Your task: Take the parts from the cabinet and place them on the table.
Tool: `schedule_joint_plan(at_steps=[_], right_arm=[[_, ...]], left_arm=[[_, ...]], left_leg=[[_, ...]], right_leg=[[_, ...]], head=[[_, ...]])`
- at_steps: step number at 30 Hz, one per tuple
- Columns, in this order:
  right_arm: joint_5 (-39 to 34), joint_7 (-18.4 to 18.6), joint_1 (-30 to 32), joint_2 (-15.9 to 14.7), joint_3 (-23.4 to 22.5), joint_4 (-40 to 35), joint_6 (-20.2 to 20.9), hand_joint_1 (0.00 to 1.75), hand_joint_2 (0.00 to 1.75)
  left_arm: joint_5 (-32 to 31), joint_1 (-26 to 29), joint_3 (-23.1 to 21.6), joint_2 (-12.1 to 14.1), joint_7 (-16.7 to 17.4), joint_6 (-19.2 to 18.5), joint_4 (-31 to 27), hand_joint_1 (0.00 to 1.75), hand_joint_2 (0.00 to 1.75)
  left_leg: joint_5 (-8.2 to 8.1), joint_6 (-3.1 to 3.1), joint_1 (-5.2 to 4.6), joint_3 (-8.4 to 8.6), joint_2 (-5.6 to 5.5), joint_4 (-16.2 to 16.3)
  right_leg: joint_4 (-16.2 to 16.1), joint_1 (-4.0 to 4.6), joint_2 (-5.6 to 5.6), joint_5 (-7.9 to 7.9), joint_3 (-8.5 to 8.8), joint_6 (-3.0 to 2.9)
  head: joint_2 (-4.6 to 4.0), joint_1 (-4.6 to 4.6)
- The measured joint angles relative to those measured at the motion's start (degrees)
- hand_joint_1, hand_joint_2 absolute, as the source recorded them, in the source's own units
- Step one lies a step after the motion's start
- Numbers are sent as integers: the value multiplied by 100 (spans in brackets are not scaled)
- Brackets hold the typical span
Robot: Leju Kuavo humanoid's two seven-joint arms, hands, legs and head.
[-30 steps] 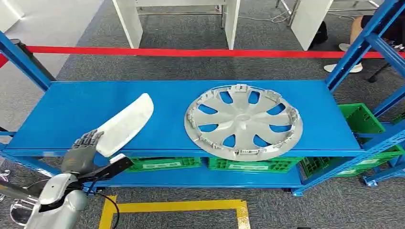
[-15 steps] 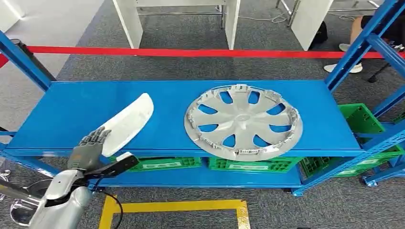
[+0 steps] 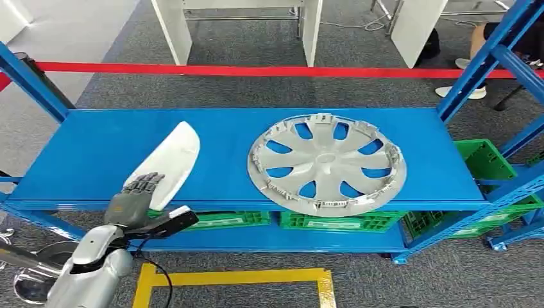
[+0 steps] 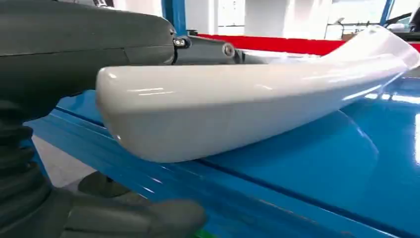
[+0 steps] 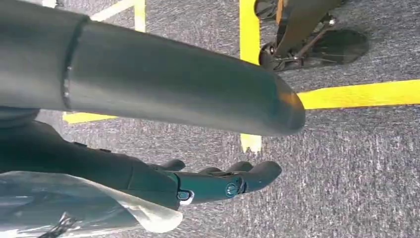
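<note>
Two parts on blue shelf [image 3: 96, 147]: white curved panel [image 3: 168, 160], lower left of frame, near end by left hand [image 3: 133, 204] at the shelf's front edge; silver wheel cover [image 3: 327, 163], centre. Right hand [image 5: 218, 181] empty, fingers extended over floor.

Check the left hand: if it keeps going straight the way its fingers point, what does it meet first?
The white part. The left hand is at that part's near end on the blue shelf, fingers pointing up along it. Whether it already touches or grips the part isn't clear from these views.
</note>
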Motion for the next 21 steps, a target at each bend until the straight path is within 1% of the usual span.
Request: schedule_joint_plan(at_steps=[9, 21], right_arm=[[7, 7, -4, 0, 0, 11, -13, 0, 0], [11, 9, -7, 0, 0, 26, -15, 0, 0]], left_arm=[[31, 14, -66, -2, -7, 13, 2, 175, 175], [37, -83, -96, -4, -7, 53, 2, 175, 175]], left_leg=[[1, 2, -1, 1, -8, 0], [3, 0, 0, 26, -4, 0]], right_leg=[[0, -1, -12, 0, 6, 0], [1, 0, -3, 2, 29, 0]], head=[[0, 0], [0, 0]])
